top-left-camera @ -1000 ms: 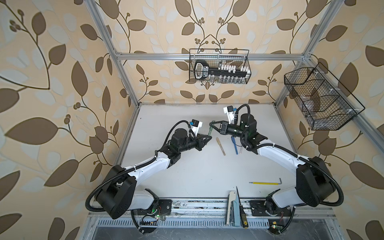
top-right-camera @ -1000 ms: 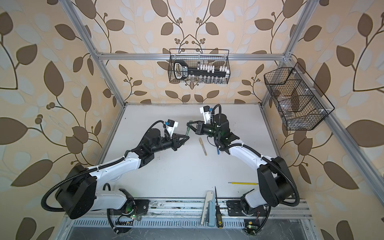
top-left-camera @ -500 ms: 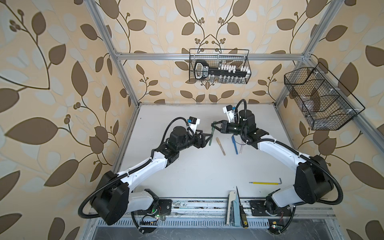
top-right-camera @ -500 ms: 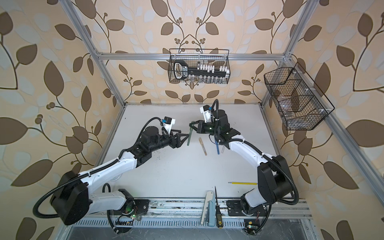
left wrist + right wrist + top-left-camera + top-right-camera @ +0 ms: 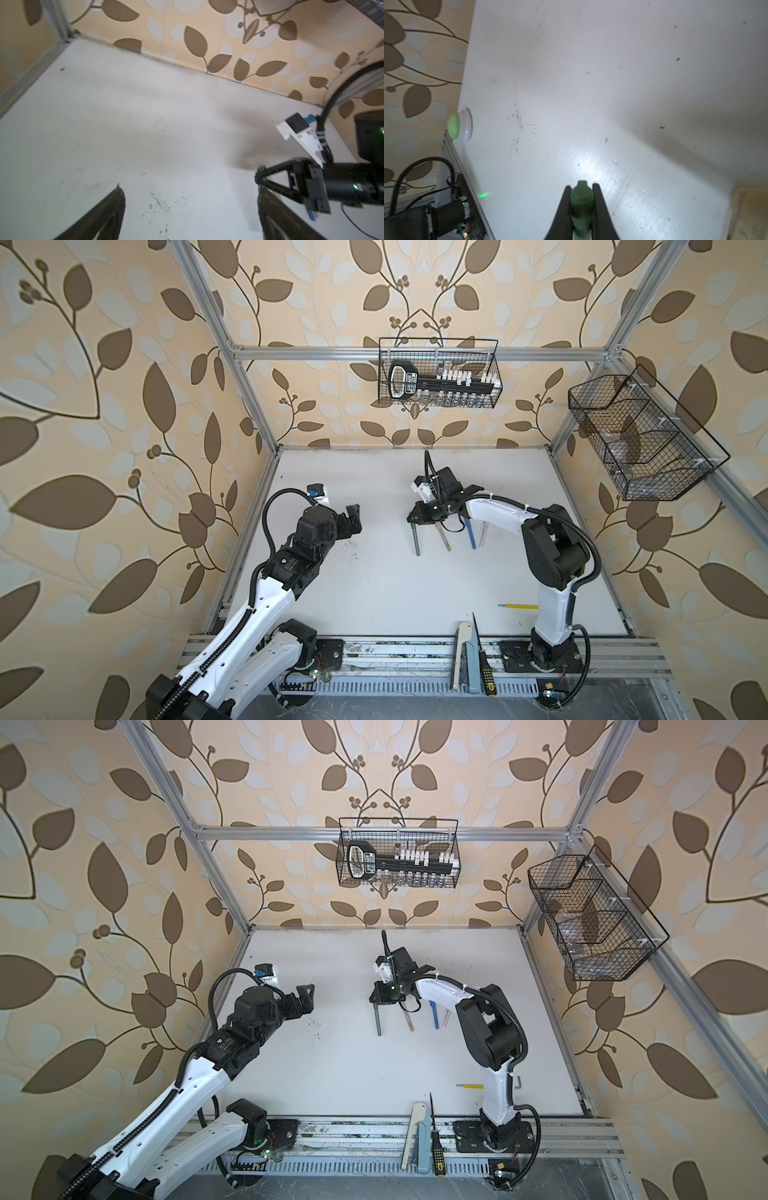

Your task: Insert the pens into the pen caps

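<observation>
Pen ends hidden, close-up blurred
Right of centre in both top views, the right arm (image 5: 494, 509) covers the upper ends of the tan pen (image 5: 444, 540), blue pen (image 5: 471, 536) and pink pen (image 5: 482, 536). In the right wrist view the green pen (image 5: 581, 199) is blurred and cut by the edge.

No readable text, white label (image 5: 409, 382) on black tool (image 5: 434, 384) too small
</observation>
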Controlling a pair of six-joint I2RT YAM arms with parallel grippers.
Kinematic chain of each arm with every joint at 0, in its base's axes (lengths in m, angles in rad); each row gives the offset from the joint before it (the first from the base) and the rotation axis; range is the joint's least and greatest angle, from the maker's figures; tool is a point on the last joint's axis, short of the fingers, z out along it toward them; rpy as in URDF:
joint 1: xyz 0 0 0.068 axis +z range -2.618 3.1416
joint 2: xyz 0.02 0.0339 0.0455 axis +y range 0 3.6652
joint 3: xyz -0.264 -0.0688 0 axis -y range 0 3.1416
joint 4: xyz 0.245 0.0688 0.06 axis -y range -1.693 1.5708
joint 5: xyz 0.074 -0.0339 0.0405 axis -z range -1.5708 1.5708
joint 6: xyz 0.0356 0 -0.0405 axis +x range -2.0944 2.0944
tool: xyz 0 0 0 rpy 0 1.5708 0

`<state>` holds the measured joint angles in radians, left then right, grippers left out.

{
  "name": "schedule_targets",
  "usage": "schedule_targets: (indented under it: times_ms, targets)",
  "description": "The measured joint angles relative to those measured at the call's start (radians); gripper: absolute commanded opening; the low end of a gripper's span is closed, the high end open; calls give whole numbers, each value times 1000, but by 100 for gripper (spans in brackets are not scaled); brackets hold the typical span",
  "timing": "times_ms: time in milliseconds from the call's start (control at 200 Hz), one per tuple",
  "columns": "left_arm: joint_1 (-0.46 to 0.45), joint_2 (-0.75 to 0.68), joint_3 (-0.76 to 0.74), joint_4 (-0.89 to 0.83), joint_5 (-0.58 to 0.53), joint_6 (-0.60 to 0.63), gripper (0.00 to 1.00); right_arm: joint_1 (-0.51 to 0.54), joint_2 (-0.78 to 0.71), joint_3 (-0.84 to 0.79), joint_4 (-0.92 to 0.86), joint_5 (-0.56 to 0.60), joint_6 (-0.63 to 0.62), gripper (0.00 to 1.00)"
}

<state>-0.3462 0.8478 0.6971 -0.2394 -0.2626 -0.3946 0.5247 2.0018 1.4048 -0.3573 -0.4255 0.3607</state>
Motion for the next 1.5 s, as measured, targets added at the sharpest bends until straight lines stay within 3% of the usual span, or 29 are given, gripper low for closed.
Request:
schedule_targets:
  times_ms: [90,330,440,585,855,1025,1115,1245,1384,1499]
  targets:
    - [29,18,-4,-3,-64,3,99,0,21,4,-16,18,-11,0]
    - [54,54,-89,63,-195,39,99,1,19,-24,-5,98,-32,23]
    - [74,58,-124,90,-244,62,99,0,17,-55,2,128,-42,27]
    - [99,47,-162,139,-272,90,99,-6,5,-80,9,153,-56,42]
    - [133,61,-200,253,-294,185,99,-34,-182,-183,97,186,-74,56]
    - [232,80,-331,451,-313,232,99,-131,-456,-397,209,265,-89,68]
    - [288,142,-383,526,-297,253,99,-227,-652,-576,287,388,-106,75]
    - [328,249,-403,649,-242,281,99,-338,-847,-799,403,580,-116,76]
    - [346,376,-404,782,-128,301,99,-417,-928,-1039,634,732,-138,76]
    - [355,501,-410,917,-59,301,99,-476,-872,-1165,810,759,-161,74]
